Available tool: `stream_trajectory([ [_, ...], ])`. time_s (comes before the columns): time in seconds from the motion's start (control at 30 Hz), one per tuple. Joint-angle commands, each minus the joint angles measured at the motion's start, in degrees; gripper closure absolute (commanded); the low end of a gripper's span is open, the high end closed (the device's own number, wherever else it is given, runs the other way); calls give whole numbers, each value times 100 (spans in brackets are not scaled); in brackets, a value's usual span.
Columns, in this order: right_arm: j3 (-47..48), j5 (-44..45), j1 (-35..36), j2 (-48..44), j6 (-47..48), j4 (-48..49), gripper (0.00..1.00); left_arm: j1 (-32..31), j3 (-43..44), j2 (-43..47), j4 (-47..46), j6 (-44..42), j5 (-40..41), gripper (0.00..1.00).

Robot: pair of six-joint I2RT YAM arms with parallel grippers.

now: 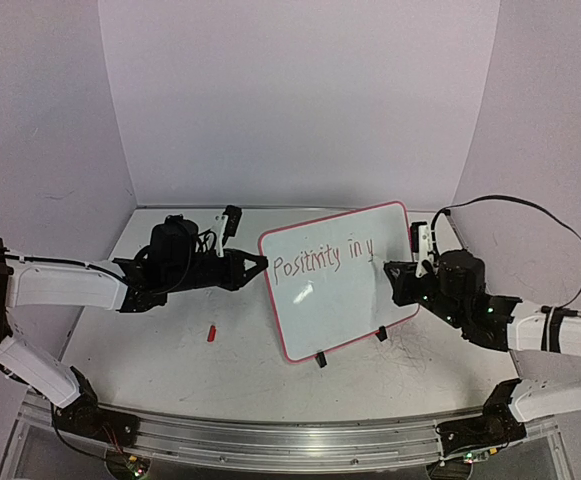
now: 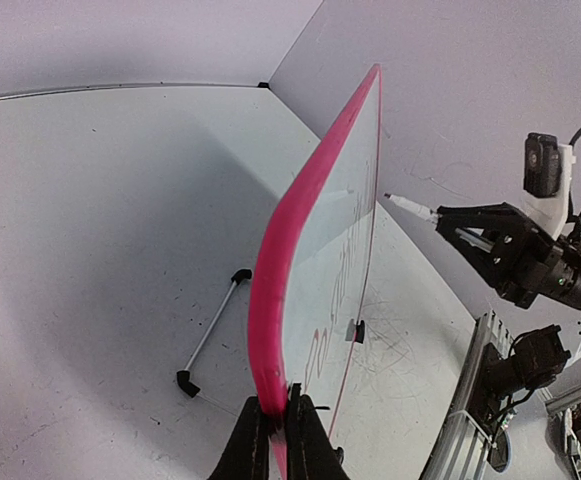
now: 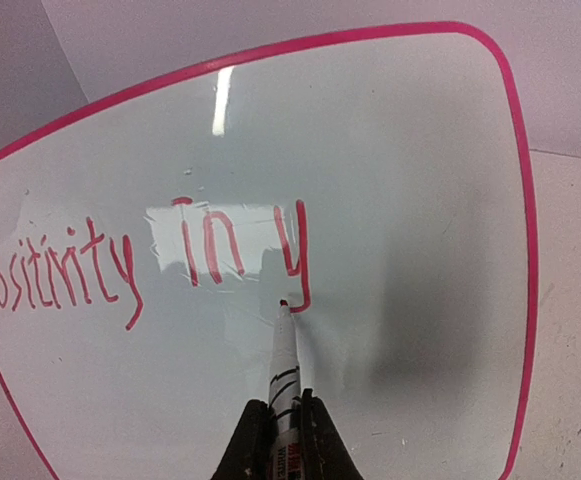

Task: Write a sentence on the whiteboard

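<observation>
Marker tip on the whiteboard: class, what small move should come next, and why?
Probably lift the marker slightly and shift it right to start the next letter: the sentence reads only "Positivity in y", and the tip rests at the y's tail.

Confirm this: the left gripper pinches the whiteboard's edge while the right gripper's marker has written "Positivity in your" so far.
Not quite. In the right wrist view the red lettering reads only "Positivity in y", the marker tip at that y's tail. The rest holds: the left gripper pinches the whiteboard by its edge, the right gripper holds the marker.
</observation>
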State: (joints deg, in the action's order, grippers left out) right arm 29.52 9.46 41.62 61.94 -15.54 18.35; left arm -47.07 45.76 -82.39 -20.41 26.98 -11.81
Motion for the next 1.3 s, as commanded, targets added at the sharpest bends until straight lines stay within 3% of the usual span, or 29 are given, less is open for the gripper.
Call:
stream_trajectory([
  [0.0,129,109,-209,-216,85,178,100,31,192,91,128,-233,250,100],
  [0.33,593,-66,-402,372,312,511,100,31,195,109,125,-232,249,100],
  [1.27,408,-88,-409,483,309,371,100,31,220,65,130,-272,224,100],
])
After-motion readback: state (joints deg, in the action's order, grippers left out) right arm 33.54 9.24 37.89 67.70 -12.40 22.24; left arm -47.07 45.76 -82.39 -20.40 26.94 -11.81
